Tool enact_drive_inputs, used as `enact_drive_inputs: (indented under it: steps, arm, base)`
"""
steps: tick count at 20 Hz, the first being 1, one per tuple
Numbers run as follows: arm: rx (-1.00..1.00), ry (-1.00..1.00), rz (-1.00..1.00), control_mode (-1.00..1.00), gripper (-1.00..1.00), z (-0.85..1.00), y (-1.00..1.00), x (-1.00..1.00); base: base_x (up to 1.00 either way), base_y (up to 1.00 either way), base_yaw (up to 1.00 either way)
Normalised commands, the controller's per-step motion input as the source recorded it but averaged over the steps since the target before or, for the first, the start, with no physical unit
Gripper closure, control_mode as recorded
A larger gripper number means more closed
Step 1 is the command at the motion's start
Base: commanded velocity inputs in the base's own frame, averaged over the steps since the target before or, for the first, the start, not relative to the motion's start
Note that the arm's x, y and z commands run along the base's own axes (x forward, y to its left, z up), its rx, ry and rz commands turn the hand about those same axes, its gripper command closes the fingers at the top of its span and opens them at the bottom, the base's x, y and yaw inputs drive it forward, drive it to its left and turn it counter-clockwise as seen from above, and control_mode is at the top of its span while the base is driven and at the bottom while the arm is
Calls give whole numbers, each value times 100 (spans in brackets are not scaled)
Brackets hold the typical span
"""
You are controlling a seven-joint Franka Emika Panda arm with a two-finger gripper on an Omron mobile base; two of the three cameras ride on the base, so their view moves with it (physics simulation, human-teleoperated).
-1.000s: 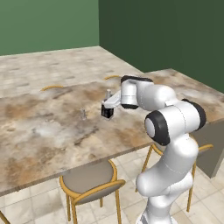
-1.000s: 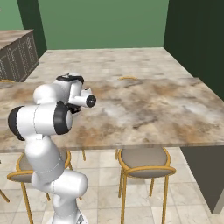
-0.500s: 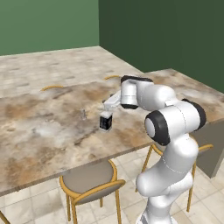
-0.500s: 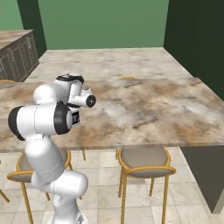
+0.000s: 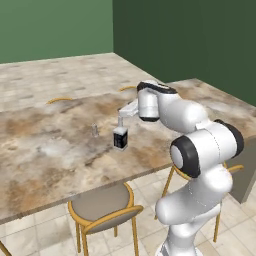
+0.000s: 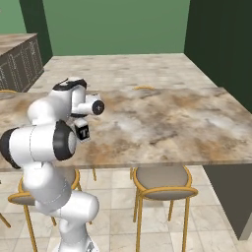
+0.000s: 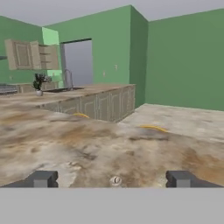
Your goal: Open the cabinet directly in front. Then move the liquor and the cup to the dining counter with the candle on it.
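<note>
The liquor, a small whitish bottle with a black label, stands upright on the dining counter, free of any grip. My gripper hovers just above it, open and empty. From the right base view the liquor peeks out beside my arm on the dining counter. The candle stands a little left of the bottle. In the hand view my gripper is open, with the top of the liquor low between the fingertips. Far off, the cabinet hangs with both doors open. The cup is out of view.
Orange-framed stools are tucked under the counter's near edge. Across the room is a kitchen worktop with low cabinets and a plant. Dark green walls close off the right side.
The gripper opened and let go of the liquor, which went down from just above the counter onto it. The arm has hardly moved.
</note>
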Motion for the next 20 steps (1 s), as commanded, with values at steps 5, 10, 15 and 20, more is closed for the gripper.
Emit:
enact_drive_inputs:
  steps: [5,10,15,20]
  arm:
    - [0,29,-16,-100,-100,100,-33,-82]
    - [0,35,-21,-100,-100,100,-65,-98]
    - [0,38,-22,-100,-100,100,-80,-100]
    - [0,38,-24,-100,-100,96,-75,-100]
  base:
    - [0,0,0]
    - [0,0,0]
    - [0,0,0]
    - [0,0,0]
